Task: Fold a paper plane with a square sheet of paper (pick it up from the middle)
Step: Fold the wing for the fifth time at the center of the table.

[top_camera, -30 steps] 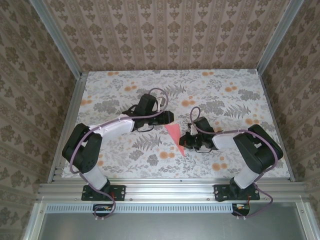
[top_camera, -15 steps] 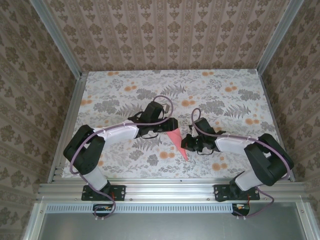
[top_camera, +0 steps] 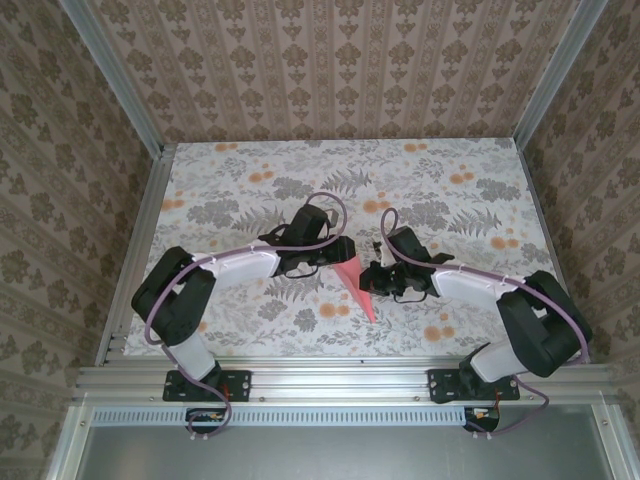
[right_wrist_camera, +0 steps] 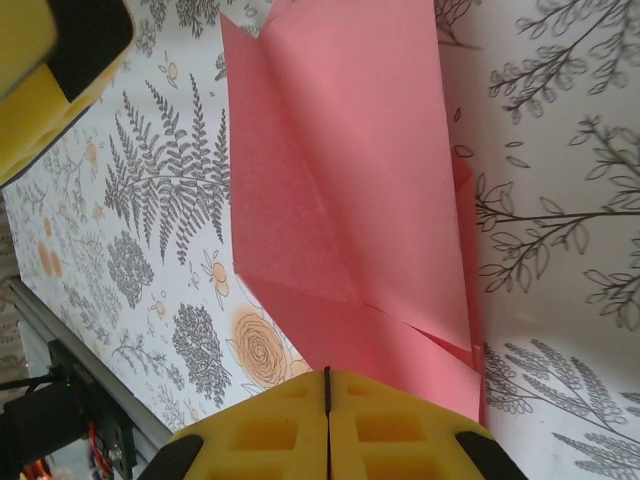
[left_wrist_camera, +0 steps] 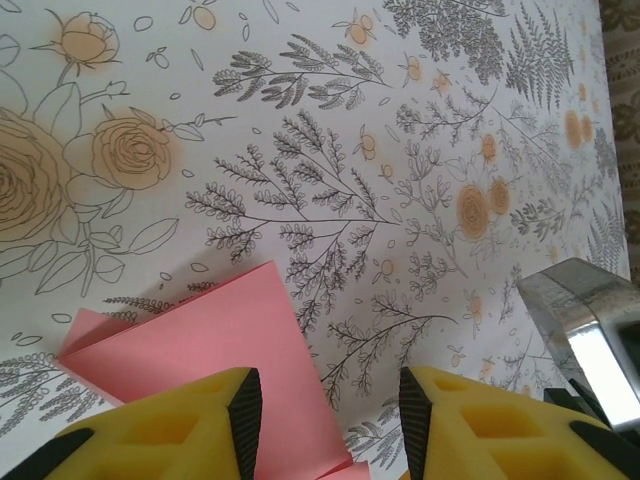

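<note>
The salmon-pink paper, folded into a narrow pointed paper plane [top_camera: 356,287], lies flat on the flowered table [top_camera: 470,210] between the two arms, its tip toward the near edge. My left gripper [top_camera: 341,251] hovers over the wide far end. In the left wrist view it [left_wrist_camera: 325,402] is open, one yellow finger [left_wrist_camera: 190,420] above the pink paper [left_wrist_camera: 200,335] and the other above bare table. My right gripper [top_camera: 372,281] sits at the plane's right side. In the right wrist view its pads [right_wrist_camera: 300,425] are shut together, and the creased paper [right_wrist_camera: 350,190] runs out from under them.
The table is ringed by patterned walls and an aluminium frame [top_camera: 330,378] along the near edge. A left finger [right_wrist_camera: 50,70] shows at the top left of the right wrist view. A shiny metal part [left_wrist_camera: 585,315] sits close on the right in the left wrist view.
My left gripper has swung right and nearer, coming over the plane's wide end and narrowing slightly. The right gripper has risen slightly and stays shut against the paper.
</note>
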You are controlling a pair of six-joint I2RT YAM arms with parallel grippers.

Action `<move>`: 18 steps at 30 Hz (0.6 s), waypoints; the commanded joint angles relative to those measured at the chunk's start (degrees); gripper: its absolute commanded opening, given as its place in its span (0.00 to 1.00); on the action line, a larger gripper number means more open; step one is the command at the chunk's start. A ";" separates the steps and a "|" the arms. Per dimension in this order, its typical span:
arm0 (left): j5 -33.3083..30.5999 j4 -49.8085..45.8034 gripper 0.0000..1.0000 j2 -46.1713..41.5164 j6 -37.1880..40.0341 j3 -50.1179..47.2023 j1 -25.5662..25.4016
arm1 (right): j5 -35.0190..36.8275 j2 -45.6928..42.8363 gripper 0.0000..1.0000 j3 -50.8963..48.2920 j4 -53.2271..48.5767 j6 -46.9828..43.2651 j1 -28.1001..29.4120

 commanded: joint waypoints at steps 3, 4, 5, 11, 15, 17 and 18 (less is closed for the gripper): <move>-2.33 -0.14 0.43 -1.21 -0.89 -1.62 0.12 | -1.56 -0.91 0.08 0.70 0.64 0.05 -0.16; -2.66 -0.21 0.43 -1.77 -0.98 -1.96 0.21 | -0.66 -1.95 0.08 0.44 0.09 -0.24 -0.16; -2.92 -0.37 0.43 -2.25 -0.90 -2.18 0.21 | -0.23 -3.06 0.08 0.18 -0.20 -0.67 -0.16; -4.92 -2.22 0.43 -5.33 -0.46 -3.79 0.40 | -3.62 -6.98 0.08 -0.36 -0.38 -4.28 1.11; -6.57 -2.39 0.43 -7.48 -0.98 -5.59 0.84 | -3.45 -1.96 0.08 2.08 -1.87 -5.66 3.82; -7.24 -2.54 0.43 -8.72 -1.16 -6.45 1.02 | -3.12 0.15 0.08 2.33 -0.34 -4.83 4.30; -7.70 -2.69 0.43 -9.47 -1.24 -6.93 1.09 | -2.83 1.11 0.08 2.53 0.76 -4.37 4.34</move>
